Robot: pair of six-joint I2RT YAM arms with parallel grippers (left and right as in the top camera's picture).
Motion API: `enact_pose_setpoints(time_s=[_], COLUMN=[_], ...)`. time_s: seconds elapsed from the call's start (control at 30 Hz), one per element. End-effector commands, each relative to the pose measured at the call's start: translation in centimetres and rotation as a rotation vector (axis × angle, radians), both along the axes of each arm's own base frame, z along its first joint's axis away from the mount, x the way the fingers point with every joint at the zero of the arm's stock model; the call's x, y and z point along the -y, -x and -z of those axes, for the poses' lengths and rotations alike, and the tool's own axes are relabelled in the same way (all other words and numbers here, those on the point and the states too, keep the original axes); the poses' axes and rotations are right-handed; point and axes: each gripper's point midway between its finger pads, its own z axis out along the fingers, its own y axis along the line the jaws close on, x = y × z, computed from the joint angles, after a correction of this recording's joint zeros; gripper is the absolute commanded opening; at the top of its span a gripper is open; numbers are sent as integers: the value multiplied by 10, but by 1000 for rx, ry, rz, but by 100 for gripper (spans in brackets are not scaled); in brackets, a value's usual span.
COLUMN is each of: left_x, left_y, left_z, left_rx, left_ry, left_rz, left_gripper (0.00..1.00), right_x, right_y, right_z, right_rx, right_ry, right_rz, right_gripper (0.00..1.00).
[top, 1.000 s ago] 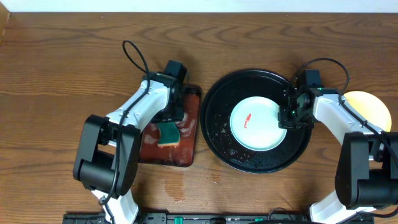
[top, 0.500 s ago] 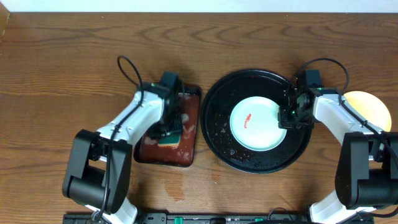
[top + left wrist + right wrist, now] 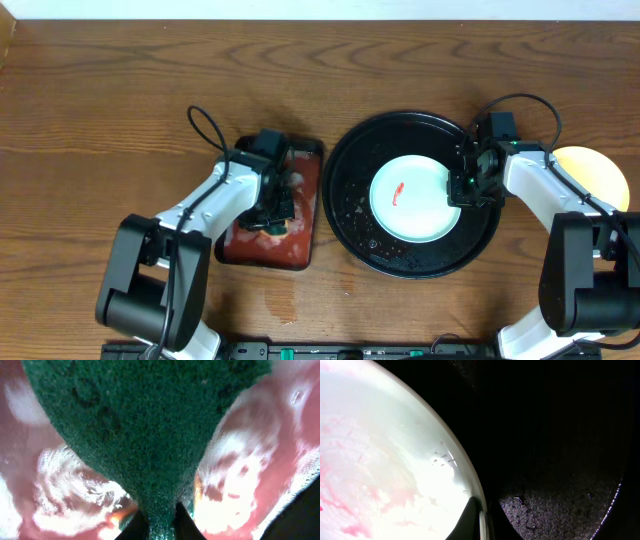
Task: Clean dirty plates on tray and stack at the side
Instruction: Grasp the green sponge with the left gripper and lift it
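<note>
A pale plate [image 3: 410,198] with a red smear lies in the round black tray [image 3: 350,215]. My right gripper [image 3: 462,187] is shut on the plate's right rim. In the right wrist view its fingertips [image 3: 482,512] pinch the edge of the plate [image 3: 385,460] above the wet tray floor [image 3: 560,435]. A yellow plate [image 3: 590,170] lies on the table at the far right, partly behind the right arm. My left gripper [image 3: 272,212] is down in the red-brown tray, shut on a green sponge [image 3: 145,425], which bulges out ahead of the left gripper [image 3: 161,517].
The rectangular red-brown tray [image 3: 303,175] lies left of the black tray, wet and foamy inside. A damp patch [image 3: 275,300] marks the wood near the front edge. Bare wood tabletop [image 3: 110,100] stretches across the back and left.
My left gripper slid toward the front of the red-brown tray, came down over the sponge and closed on it. The right gripper and the plate have not moved.
</note>
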Motion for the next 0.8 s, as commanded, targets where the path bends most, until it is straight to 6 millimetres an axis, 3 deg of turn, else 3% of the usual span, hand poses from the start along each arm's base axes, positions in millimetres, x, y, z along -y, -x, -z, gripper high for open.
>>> enact_pose_setpoints(time_s=[0.0, 0.1, 0.17, 0.3, 0.47, 0.5, 0.67, 0.73, 0.77], left_x=[-1, 1, 1, -2, -17, -17, -20, -20, -20], left_y=[1, -4, -4, -4, -18, -18, -8, -5, -4], left_z=[-8, -29, -40, -44, -34, -30, -6, 1, 4], left_rx=[-43, -45, -50, -40, 41, 47, 43, 48, 49], left_ry=[-20, -19, -20, -34, -122, -121, -121, -116, -111], left_rz=[14, 45, 48, 49, 50, 49, 0, 0, 1], left_gripper=[22, 42, 47, 51, 51, 50, 24, 19, 9], right_x=[-5, -5, -5, -5, -5, -5, -5, -5, -5], right_y=[24, 24, 24, 24, 24, 24, 24, 24, 24], right_z=[23, 23, 23, 23, 23, 23, 23, 23, 23], right_rx=[-107, -106, -106, -107, -107, -107, -107, -107, -107], right_ry=[-24, -24, -24, -24, -24, -24, -24, -24, -24], right_rz=[-5, -5, -5, -5, -5, -5, -5, -4, -4], right_gripper=[1, 1, 1, 1, 1, 1, 1, 1, 1])
